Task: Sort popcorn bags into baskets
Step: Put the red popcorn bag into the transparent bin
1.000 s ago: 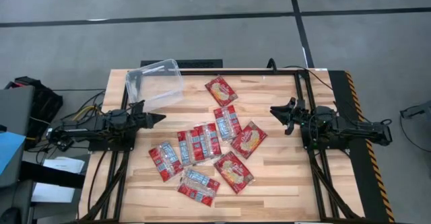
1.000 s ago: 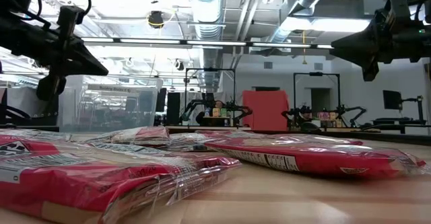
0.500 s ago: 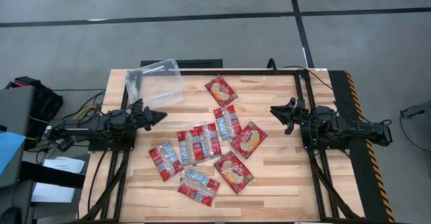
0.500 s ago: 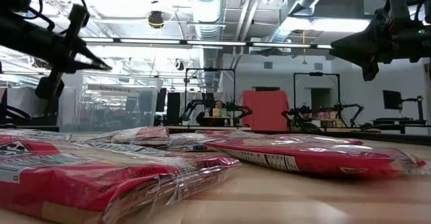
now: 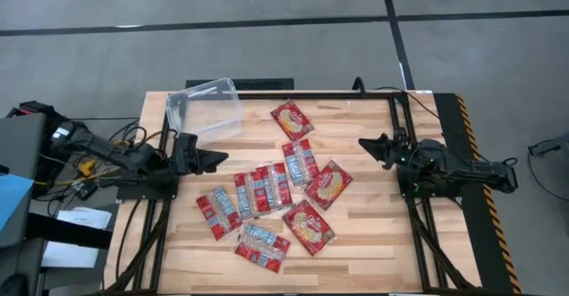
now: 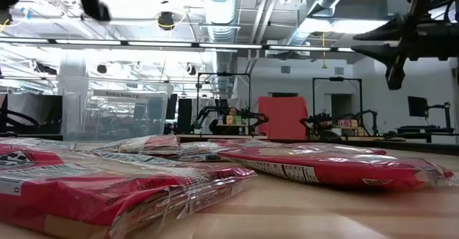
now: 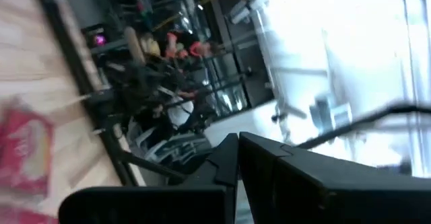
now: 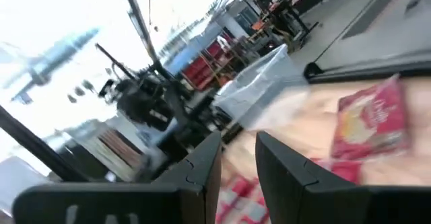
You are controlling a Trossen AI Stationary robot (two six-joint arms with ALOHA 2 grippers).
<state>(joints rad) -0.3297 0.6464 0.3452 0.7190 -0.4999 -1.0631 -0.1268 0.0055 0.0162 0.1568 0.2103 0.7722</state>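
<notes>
Several red popcorn bags [image 5: 271, 189] lie flat in a loose cluster mid-table, some overlapping; one bag [image 5: 292, 118] lies apart toward the far edge. They fill the foreground of the low view [image 6: 323, 169]. The clear plastic tub [image 5: 204, 109] stands on its base at the far left, also seen in the low view [image 6: 115, 110]. My left gripper [image 5: 218, 158] hovers just left of the cluster, below the tub in the high view, its fingers [image 7: 238, 143] together. My right gripper [image 5: 363, 143] hovers right of the cluster, with a narrow gap between its fingers [image 8: 239, 146].
Bare wood lies along the table's near edge and around the right side [image 5: 373, 216]. Black frame rails [image 5: 400, 109] run along the table's left and right sides under the arms. Cables and equipment sit off the table's left edge [image 5: 53, 154].
My left gripper has risen, climbing almost out of the top of the low view, and has shifted slightly toward the bag cluster while its arm reached back to the left. My right gripper has turned about its wrist and stayed near its place. The bags and the tub have not moved.
</notes>
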